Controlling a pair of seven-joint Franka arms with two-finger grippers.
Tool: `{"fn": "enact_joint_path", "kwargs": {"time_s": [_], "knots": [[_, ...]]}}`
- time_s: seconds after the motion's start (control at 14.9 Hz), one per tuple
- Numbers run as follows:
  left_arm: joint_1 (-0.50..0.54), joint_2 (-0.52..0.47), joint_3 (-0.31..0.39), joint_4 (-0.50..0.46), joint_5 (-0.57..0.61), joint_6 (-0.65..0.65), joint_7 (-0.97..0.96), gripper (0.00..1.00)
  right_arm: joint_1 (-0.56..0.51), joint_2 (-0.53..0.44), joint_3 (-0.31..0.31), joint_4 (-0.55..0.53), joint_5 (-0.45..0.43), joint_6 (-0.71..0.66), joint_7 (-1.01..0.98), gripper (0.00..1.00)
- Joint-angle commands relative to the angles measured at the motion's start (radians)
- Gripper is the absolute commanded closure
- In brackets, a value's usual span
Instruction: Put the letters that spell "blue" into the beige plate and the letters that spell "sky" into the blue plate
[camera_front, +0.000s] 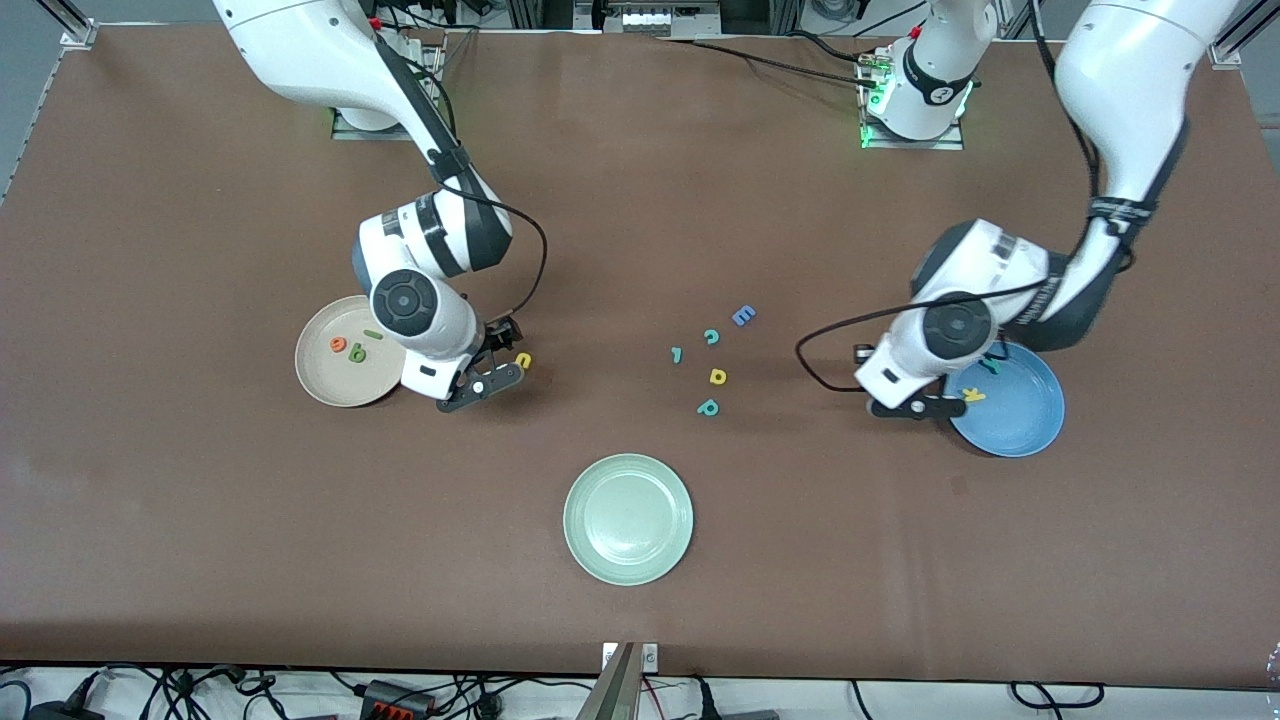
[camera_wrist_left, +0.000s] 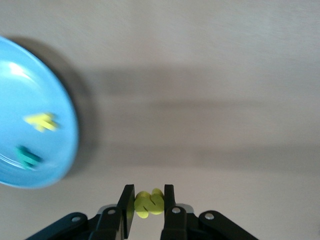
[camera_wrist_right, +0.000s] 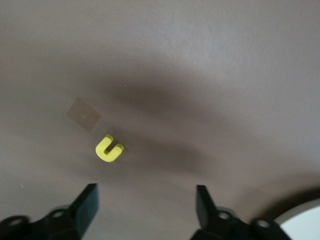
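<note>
Beige plate (camera_front: 322, 372) at the right arm's end of the surface (camera_front: 640, 560), just beside the right pincer (camera_front: 497, 352), holding an orange e (camera_front: 338, 345), a dark green b (camera_front: 357, 352) and a green bar l (camera_front: 372, 334). Right pincer low over the surface next to that plate, fingers (camera_wrist_right: 86, 205) spread wide and gripping nothing. Yellow u (camera_front: 523, 360) flat on the surface just off the right pincer's tips, toward the left arm's end; seen in the right wrist view (camera_wrist_right: 109, 148) ahead of the gap between the fingers, touching neither one. Pale green plate (camera_front: 628, 518) nearer the front camera than either pincer, roughly midway between them. Loose scatter between the two pincers: small teal hooked letter (camera_front: 677, 354), teal c-shaped letter (camera_front: 711, 337), blue m, yellow a (camera_front: 717, 376), teal p (camera_front: 708, 407). Left pincer (camera_wrist_left: 148, 202) clenched on a yellow letter (camera_wrist_left: 149, 203), apparently the s, pinched between both fingers, over the bare surface just beside the blue plate (camera_front: 1030, 425); fingertips hidden under the wrist in the front view. In the blue plate, close by the left pincer, a yellow k (camera_front: 973, 395) and a teal y (camera_front: 991, 364), also visible in the left wrist view as a yellow piece (camera_wrist_left: 42, 121) and a teal piece (camera_wrist_left: 27, 156) lying apart from each other.
</note>
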Motion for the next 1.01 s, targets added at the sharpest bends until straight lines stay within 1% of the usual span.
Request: {"fn": "enact_joint_path", "kwargs": {"time_s": [0.0,0.07,0.13,0.27,0.47,0.54,0.6,0.67,0.74,0.81,0.87,0.94], "knots": [[0.114,0.017,-0.009,0.037,0.02,-0.011,0.238,0.91,0.03,0.024,-0.008,0.023,0.008,0.002,0.287,0.26],[0.132,0.03,0.002,0.052,0.025,-0.007,0.31,0.91,0.041,0.03,-0.008,0.026,0.021,0.011,0.361,0.26],[0.149,0.047,0.017,0.078,0.028,-0.005,0.366,0.91,0.044,0.041,-0.008,0.035,0.053,0.027,0.406,0.26],[0.18,0.084,0.029,0.106,0.043,0.009,0.441,0.91,0.05,0.071,-0.008,0.05,0.125,0.044,0.446,0.28],[0.238,0.136,0.031,0.112,0.124,0.081,0.507,0.91,0.058,0.081,-0.008,0.05,0.134,0.05,0.472,0.29],[0.257,0.15,0.031,0.112,0.129,0.099,0.525,0.91,0.061,0.082,-0.01,0.052,0.131,0.051,0.505,0.32],[0.267,0.158,0.031,0.11,0.129,0.11,0.548,0.9,0.066,0.09,-0.01,0.055,0.128,0.053,0.527,0.32],[0.272,0.158,0.031,0.109,0.129,0.113,0.556,0.88,0.069,0.092,-0.01,0.056,0.128,0.06,0.53,0.32],[0.274,0.158,0.031,0.107,0.128,0.113,0.556,0.82,0.07,0.093,-0.01,0.056,0.128,0.063,0.539,0.32],[0.274,0.158,0.029,0.106,0.128,0.111,0.555,0.59,0.07,0.098,-0.01,0.056,0.128,0.062,0.556,0.32],[0.274,0.158,0.031,0.106,0.126,0.11,0.555,0.21,0.072,0.101,-0.011,0.056,0.127,0.062,0.573,0.34],[0.277,0.156,0.029,0.106,0.126,0.107,0.556,0.0,0.072,0.102,-0.011,0.055,0.124,0.062,0.587,0.34]]}}
